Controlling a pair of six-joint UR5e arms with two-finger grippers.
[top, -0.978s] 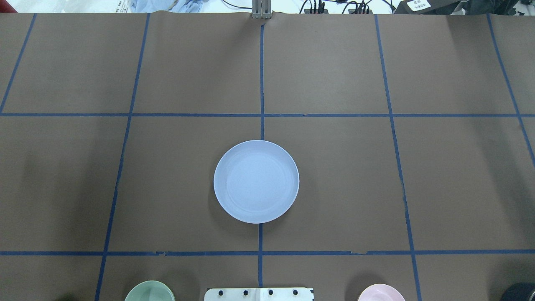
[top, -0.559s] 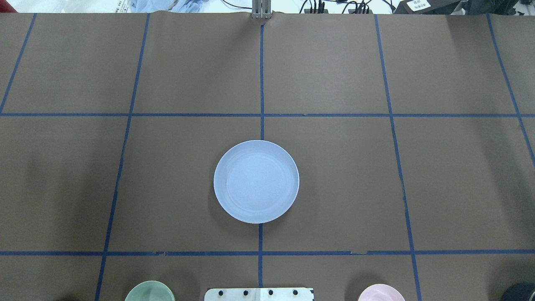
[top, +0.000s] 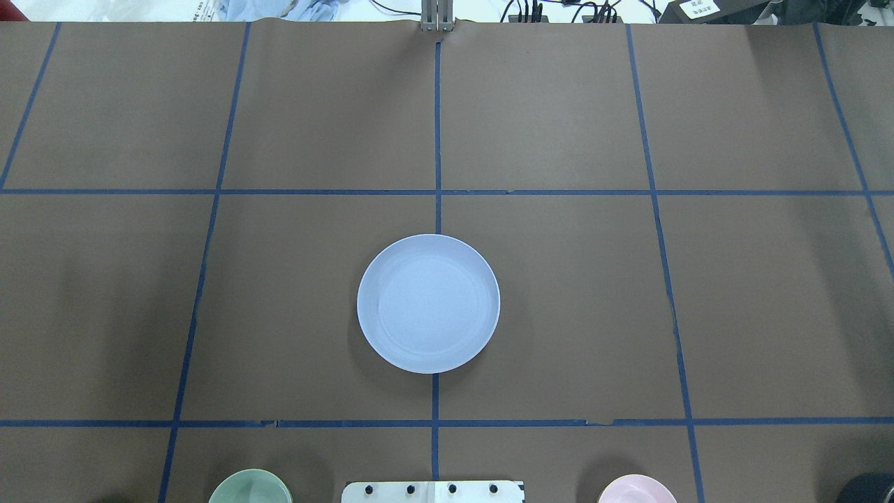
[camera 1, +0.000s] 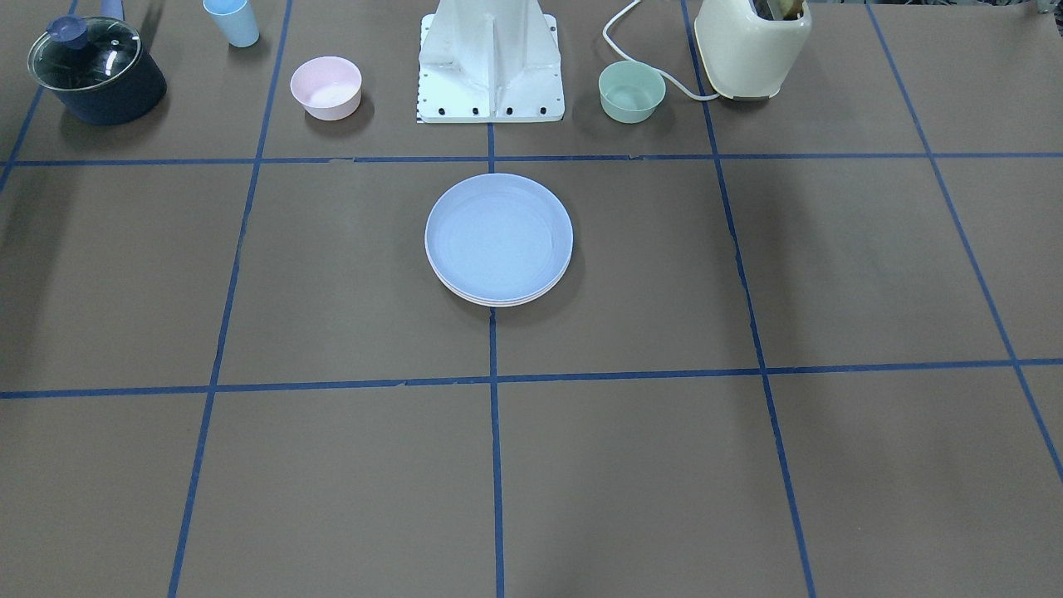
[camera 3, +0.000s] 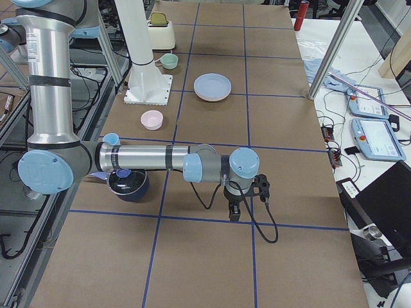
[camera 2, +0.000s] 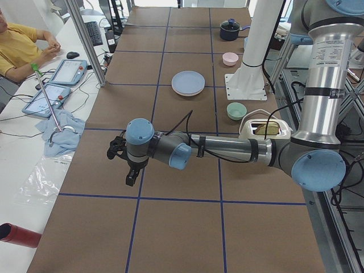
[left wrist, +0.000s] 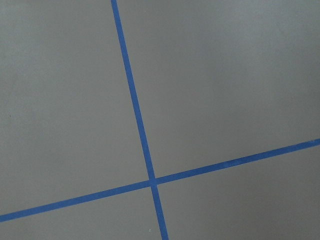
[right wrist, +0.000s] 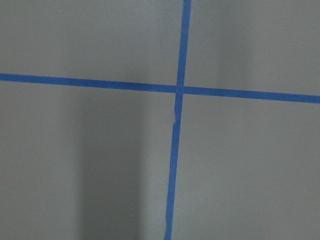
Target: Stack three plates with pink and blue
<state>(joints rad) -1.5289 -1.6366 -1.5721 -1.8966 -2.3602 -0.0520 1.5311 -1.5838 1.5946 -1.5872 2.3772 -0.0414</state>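
Stack (camera 1: 498,239): blue plate (top: 428,302) on top, two paler rims (camera 1: 498,302) beneath; I judge it done.
Left gripper (camera 2: 129,175): well apart; fingers open.
Right gripper (camera 3: 234,212): same, open.

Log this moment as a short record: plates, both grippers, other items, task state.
plates: blue plate tops a stack; two paler rims show beneath it
left gripper: over bare table, far from the stack; open
right gripper: likewise, at the opposite end
other items: pink bowl, green bowl, blue cup, lidded pot, toaster
task state: stacking looks done
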